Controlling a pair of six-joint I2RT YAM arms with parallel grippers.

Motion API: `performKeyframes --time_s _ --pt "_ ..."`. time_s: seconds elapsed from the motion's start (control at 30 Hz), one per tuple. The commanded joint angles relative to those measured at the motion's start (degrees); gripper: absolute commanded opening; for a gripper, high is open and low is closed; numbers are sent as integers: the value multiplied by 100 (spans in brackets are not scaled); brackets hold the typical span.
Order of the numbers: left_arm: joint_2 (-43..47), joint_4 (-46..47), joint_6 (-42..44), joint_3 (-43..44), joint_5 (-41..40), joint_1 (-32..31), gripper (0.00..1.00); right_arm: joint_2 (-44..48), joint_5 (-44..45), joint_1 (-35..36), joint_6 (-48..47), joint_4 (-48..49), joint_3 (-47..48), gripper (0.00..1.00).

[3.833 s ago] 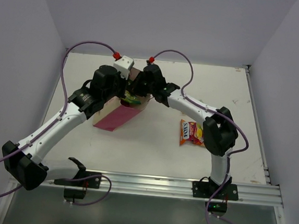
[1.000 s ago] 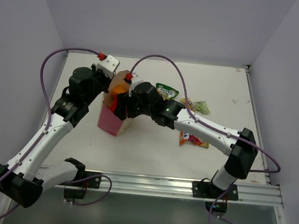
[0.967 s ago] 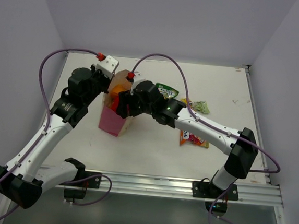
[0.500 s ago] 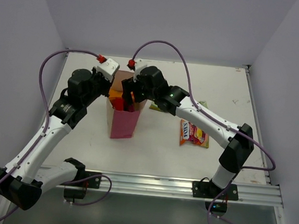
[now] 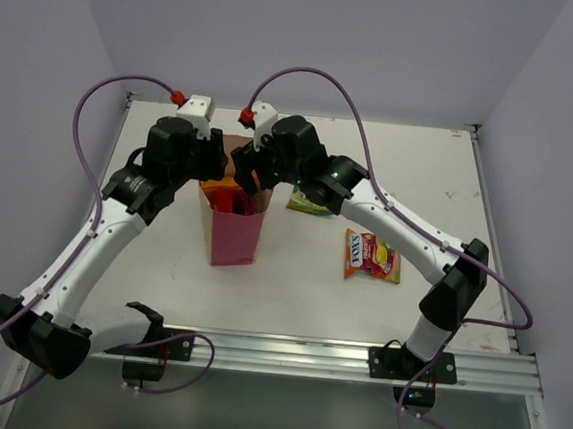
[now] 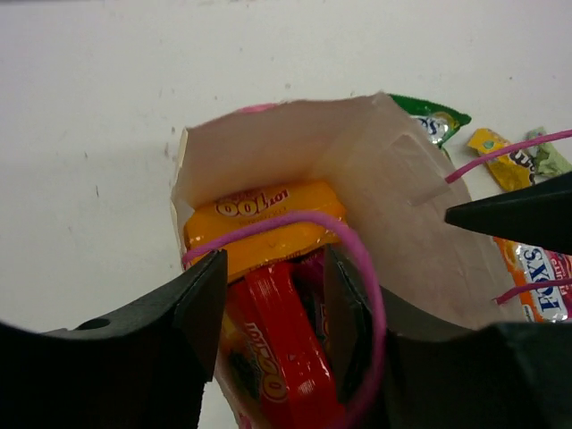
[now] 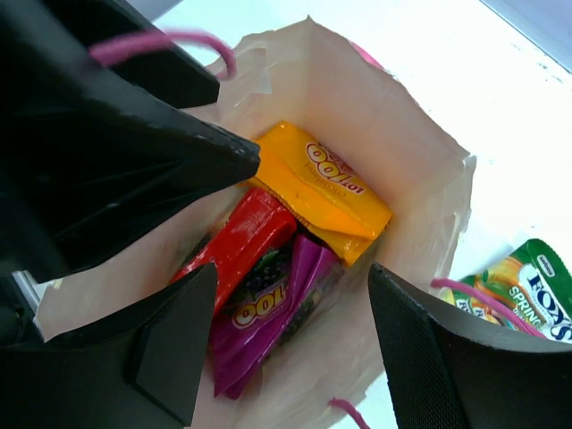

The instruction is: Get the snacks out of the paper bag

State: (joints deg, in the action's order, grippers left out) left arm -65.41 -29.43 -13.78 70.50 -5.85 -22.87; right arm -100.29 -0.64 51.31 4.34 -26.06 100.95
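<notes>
The pink paper bag [image 5: 236, 236] stands upright at mid-table, its tan mouth [image 6: 384, 179] open. Inside lie snacks: an orange packet [image 7: 326, 186], a red packet [image 7: 234, 248] and a magenta packet [image 7: 273, 313]. My left gripper [image 6: 275, 290] hovers open over the bag's left rim, above the red packet [image 6: 284, 353], with a pink cord handle [image 6: 362, 268] looping past its fingers. My right gripper [image 7: 290, 332] is open above the bag's mouth with nothing between its fingers. On the table lie a red-yellow packet [image 5: 371, 256] and a green packet [image 5: 309, 205].
Right of the bag, small yellow [image 6: 496, 147] and green [image 6: 547, 161] candy packs lie on the white table [image 5: 161, 274]. Both arms crowd the bag's mouth; the left gripper's black body [image 7: 134, 152] fills the right wrist view's left side. Grey walls enclose the table.
The bag has gone from leaning to upright. My left gripper, shut earlier, now stands open. The right arm has lifted and swung back over the bag's mouth.
</notes>
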Motion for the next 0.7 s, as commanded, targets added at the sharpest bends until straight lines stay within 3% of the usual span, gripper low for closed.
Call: performKeyframes --time_s 0.0,0.2,0.43,0.67 --pt "-139 -1081 -1047 254 -408 37 53 527 -103 -33 -82 -57 -31 72" --pt "-86 -1478 -1583 43 -760 37 61 765 -102 -33 -91 5 -268 72" --pt "72 -1073 -1118 928 -620 37 65 836 -261 -33 -47 58 -391 72" --pt "2 -1732 -1074 1221 -1181 37 67 994 -287 -33 -56 101 -506 73"
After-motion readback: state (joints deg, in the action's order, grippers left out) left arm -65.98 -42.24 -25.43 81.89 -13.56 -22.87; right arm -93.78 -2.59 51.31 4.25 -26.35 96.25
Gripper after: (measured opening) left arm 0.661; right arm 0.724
